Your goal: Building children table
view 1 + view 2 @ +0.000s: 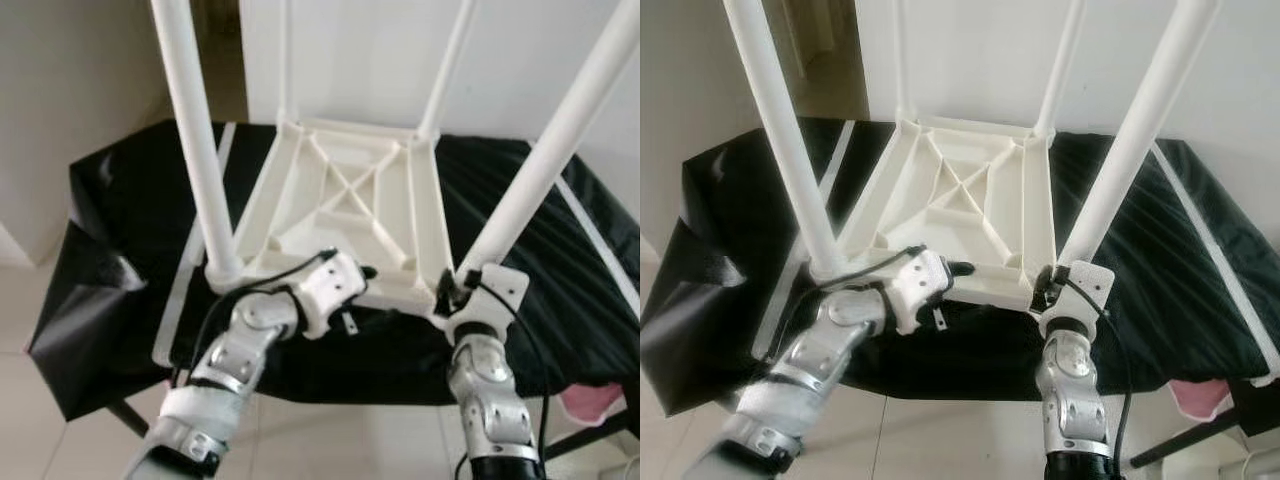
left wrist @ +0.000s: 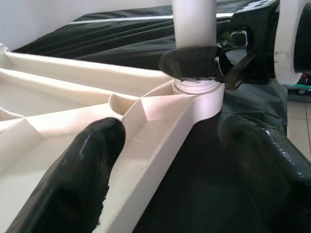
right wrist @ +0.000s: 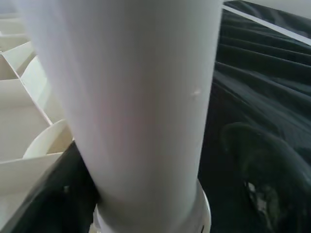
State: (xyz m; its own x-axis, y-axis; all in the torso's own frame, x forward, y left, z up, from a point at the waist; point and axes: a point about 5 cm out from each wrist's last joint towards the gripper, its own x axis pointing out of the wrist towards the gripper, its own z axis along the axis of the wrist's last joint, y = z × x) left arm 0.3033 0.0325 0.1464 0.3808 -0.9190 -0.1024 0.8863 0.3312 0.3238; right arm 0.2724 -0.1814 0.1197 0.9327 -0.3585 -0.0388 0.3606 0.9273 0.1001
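The white tabletop [image 1: 345,205] lies upside down on the black-draped table [image 1: 560,300]. The near-right leg [image 1: 545,160] is between the open fingers of the right hand [image 2: 194,63] (apparently seating it); the left hand [image 2: 170,160] straddles the rim, parted. Firm downward twisting seems needed next.

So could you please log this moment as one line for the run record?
stage: leg fitting | table top: upside down on black cloth | right gripper: open around near right leg at socket | left gripper: open, straddling near rim

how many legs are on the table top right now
4: near-left leg, near-right leg at the right hand, far-left leg, far-right leg.
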